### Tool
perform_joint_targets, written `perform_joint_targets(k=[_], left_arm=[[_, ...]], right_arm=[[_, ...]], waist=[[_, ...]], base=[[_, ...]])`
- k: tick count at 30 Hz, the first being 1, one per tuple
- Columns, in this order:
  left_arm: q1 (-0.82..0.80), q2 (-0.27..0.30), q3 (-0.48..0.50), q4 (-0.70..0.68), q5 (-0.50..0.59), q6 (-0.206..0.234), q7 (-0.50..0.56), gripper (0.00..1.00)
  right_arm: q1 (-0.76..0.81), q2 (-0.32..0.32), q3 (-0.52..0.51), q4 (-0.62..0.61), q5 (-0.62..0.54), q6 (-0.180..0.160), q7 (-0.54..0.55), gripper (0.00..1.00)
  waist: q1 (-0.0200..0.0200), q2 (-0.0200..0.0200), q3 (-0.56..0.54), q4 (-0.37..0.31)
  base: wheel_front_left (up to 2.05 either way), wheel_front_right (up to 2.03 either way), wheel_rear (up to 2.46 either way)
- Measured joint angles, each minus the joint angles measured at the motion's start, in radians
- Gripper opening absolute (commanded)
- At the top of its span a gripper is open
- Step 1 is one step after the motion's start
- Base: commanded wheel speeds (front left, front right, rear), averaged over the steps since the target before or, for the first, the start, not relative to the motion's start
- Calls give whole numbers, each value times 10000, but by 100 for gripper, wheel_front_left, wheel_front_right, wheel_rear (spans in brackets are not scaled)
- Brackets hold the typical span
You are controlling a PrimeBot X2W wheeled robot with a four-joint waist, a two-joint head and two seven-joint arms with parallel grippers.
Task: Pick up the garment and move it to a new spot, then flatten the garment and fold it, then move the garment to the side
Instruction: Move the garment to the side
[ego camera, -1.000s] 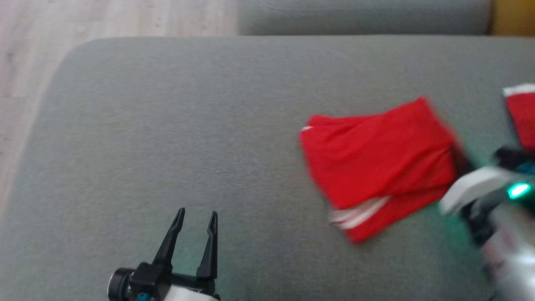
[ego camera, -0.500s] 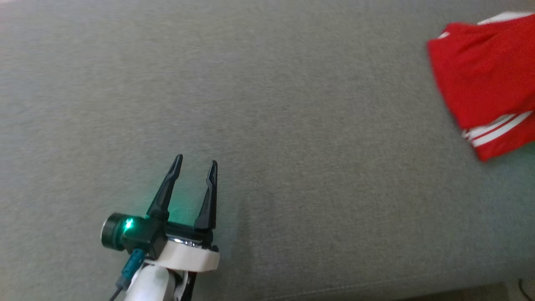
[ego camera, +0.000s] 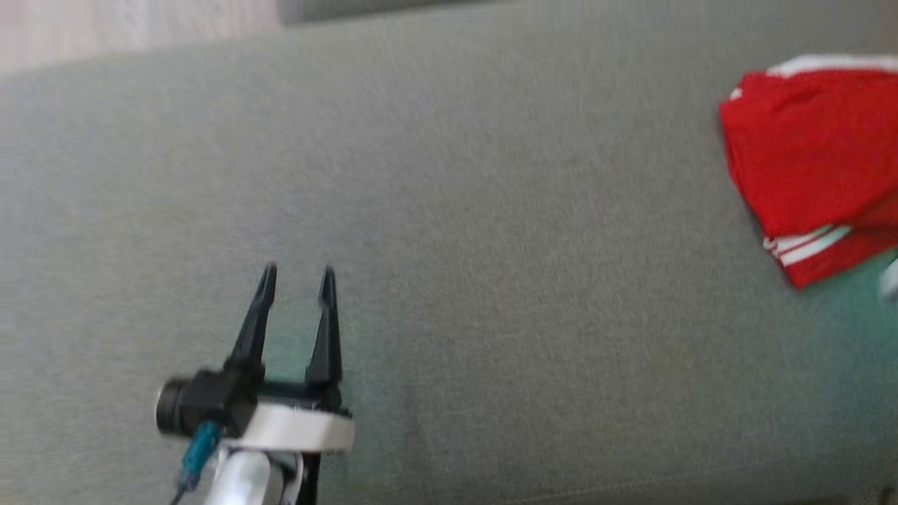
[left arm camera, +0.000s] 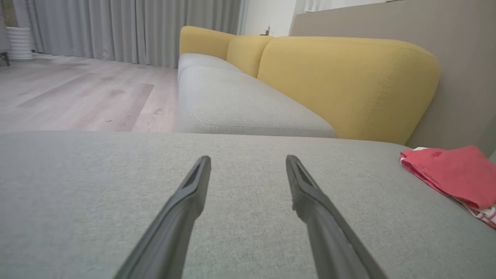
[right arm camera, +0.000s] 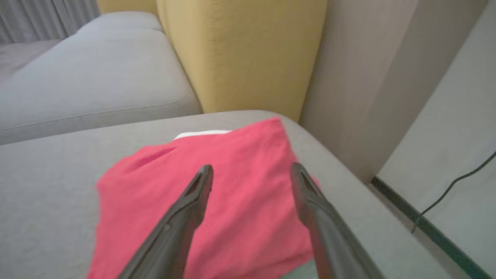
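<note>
Your left pincer [ego camera: 299, 270] stands wide, its two dark fingers spread with nothing between them, low over the bare near-left part of the grey cushion [ego camera: 491, 245]. Your right pincer [right arm camera: 252, 167] is wide as well. In its wrist view you see both of its fingers parted above the garments [right arm camera: 232, 155], with no cloth caught between them. Whether the tips touch the cloth, you cannot tell.

You have two red garments to watch, one on top of the other. The upper one is folded into a rough rectangle, and it lies flat by the cushion's right edge, towards the far right corner. In the head view the picture's right side cuts it off. There you can count two white stripes [ego camera: 807, 244] close to its near corner and one white band of the lower garment past its far edge. It lies well apart from your left pincer, with bare grey cloth between them.

Past the cushion's far edge you can make out one yellow backrest [left arm camera: 341, 77] in three rounded sections, with a second grey seat [left arm camera: 232, 104] in front of it. To their left are a pale wood floor [left arm camera: 77, 93] and grey curtains [left arm camera: 116, 27]. Off the cushion's right edge, one dark cable [right arm camera: 453, 186] runs over a pale surface.
</note>
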Motion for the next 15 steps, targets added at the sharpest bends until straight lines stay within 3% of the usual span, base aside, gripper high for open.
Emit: perform_joint_targets(k=[7, 15], left_arm=[[1096, 0, -119, 635, -201, 188, 2, 100], [1698, 0, -23, 825, -403, 257, 2, 100]], right_arm=[[2967, 1175, 351, -1678, 176, 0, -213, 100], [6561, 3338, 481, -6314, -915, 0, -222, 100]], waist=[[-1, 0, -1530, 511], [-1, 0, -3182, 1349]], base=[[0, 0, 0], [0, 0, 0]])
